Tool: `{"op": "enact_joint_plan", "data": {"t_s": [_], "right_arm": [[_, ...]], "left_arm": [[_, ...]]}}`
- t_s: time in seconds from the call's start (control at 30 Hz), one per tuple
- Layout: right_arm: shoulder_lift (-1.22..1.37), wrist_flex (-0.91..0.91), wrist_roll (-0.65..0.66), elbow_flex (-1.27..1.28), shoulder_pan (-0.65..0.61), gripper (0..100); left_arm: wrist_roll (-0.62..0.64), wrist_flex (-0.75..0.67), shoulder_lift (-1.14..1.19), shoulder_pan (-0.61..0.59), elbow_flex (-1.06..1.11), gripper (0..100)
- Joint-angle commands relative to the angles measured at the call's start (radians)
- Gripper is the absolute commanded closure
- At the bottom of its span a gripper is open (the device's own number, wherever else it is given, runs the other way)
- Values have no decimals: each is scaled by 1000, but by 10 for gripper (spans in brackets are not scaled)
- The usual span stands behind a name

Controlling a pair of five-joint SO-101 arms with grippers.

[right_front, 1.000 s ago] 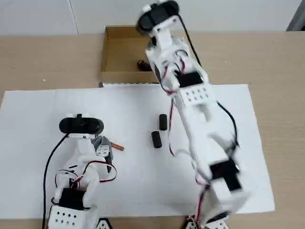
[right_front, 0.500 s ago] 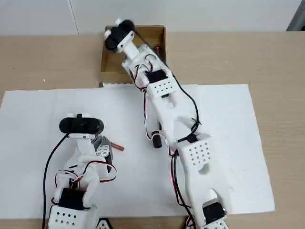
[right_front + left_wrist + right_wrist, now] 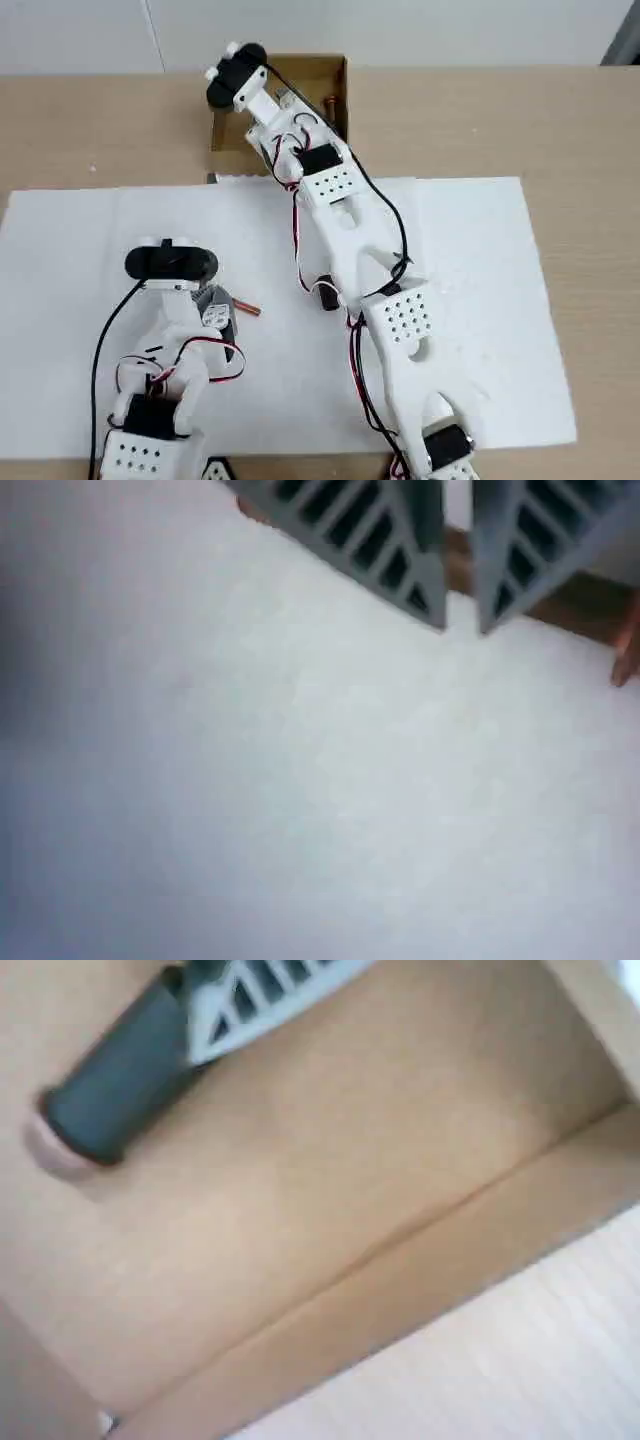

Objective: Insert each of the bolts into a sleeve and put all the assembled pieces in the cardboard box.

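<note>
**Right arm over the box, left arm low beside a bolt**

The right arm stretches from the near edge of the table [image 3: 560, 120] to the cardboard box [image 3: 225, 150] at the far side, with the right gripper [image 3: 215, 1015] down inside it. In the right wrist view a dark sleeve [image 3: 115, 1100] lies on the box floor with a pale pinkish end poking out of it. Its other end sits under the gripper's grey ribbed part, and it cannot be told whether the pincer is clamped on it or apart. In the high view a copper-coloured end shows just inside the box's right wall.

The left arm sits at the near left, over the white sheet [image 3: 100, 230]. The left gripper [image 3: 460, 620] is low over the sheet, its two grey fingers [image 3: 400, 550] drawn nearly together with only a thin slit between the tips. A copper-coloured bolt [image 3: 246, 308] lies just to its right. In the left wrist view it runs behind the tips and shows through the slit.

A loose sleeve [image 3: 325, 293] lies on the sheet between the arms, partly covered by the right arm.
</note>
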Motion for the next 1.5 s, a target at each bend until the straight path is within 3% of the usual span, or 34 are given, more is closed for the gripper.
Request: {"op": "enact_joint_plan", "data": {"t_s": [0.0,0.17,0.53,0.8,0.97,1.17,1.47], "right_arm": [[-28,38,5,-114,-2,908],[-25,251,5,-285,-2,995],[-27,777,-68,-663,1,995],[-84,1053,-216,-721,1,995],[-116,1101,-331,-720,4,995],[-174,1124,-347,-713,12,995],[-493,1119,-348,-241,12,995]], "left_arm": [[5,-6,-8,-6,-2,994],[6,-6,-8,-8,-2,994],[8,-6,-8,-9,-2,994],[8,-6,-8,-9,-2,994],[8,-6,-8,-9,-2,994],[8,-6,-8,-9,-2,994],[8,-6,-8,-9,-2,994]]}}
